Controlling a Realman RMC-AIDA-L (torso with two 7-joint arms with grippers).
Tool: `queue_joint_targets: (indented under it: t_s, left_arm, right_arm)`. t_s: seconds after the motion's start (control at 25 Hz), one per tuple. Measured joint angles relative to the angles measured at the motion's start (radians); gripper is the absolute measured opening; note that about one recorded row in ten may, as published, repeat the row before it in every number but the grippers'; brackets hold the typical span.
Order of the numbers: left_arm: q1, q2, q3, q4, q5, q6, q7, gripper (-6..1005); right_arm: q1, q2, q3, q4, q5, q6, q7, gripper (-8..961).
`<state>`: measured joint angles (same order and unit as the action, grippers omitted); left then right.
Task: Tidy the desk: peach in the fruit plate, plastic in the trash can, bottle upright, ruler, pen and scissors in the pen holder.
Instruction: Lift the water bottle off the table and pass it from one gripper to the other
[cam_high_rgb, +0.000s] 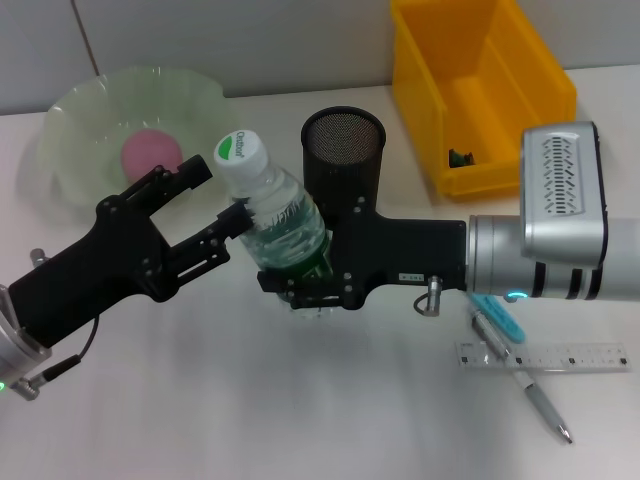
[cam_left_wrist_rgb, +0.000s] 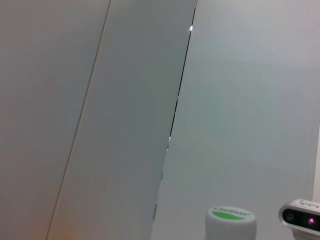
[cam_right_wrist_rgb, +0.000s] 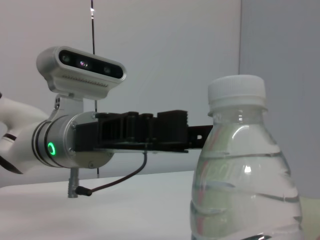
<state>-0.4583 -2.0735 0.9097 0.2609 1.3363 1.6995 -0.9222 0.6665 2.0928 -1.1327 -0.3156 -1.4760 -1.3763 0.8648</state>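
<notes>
Fingers (cam_high_rgb: 190, 172) of left gripper (cam_high_rgb: 215, 195) are spread, released, beside bottle (cam_high_rgb: 280, 215) neck; bottle is held upright mid-desk (cam_high_rgb: 300, 400), clamped low by right gripper (cam_high_rgb: 300, 290). Base should be seated flat & left kept clear before release, prob

Setting: office-type desk station. Evidence: plain white desk (cam_high_rgb: 300, 400) against grey panelled wall (cam_left_wrist_rgb: 125, 100); mesh pen holder (cam_high_rgb: 344, 150) and yellow trash can (cam_high_rgb: 480, 90) along the far edge.
</notes>
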Motion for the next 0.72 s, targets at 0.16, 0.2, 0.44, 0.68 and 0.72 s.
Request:
queue_joint_targets:
  t_s: [0.16,0.2,0.44,0.68,0.72]
  left_arm:
    - [-0.012,0.0,-0.002,-0.015,0.0,0.002,0.001,779]
    - [-0.013,-0.001,-0.003,-0.015,0.0,0.003,0.001,779]
    - [-0.027,-0.002,-0.007,-0.034,0.0,0.017,0.002,779]
    - [-0.034,-0.002,-0.004,-0.041,-0.001,0.021,0.0,779]
    - [-0.035,-0.002,-0.005,-0.041,-0.001,0.021,-0.001,779]
  right_arm:
    - [0.025,0.0,0.0,0.033,0.0,0.0,-0.011,749]
    - [0.025,0.0,0.0,0.033,0.0,0.0,-0.011,749]
    - [0.059,-0.001,0.0,0.074,0.0,0.015,-0.017,750]
    - [0.07,-0.001,-0.007,0.086,0.0,0.026,-0.018,751]
    - [0.07,-0.001,-0.01,0.086,0.0,0.026,-0.018,751]
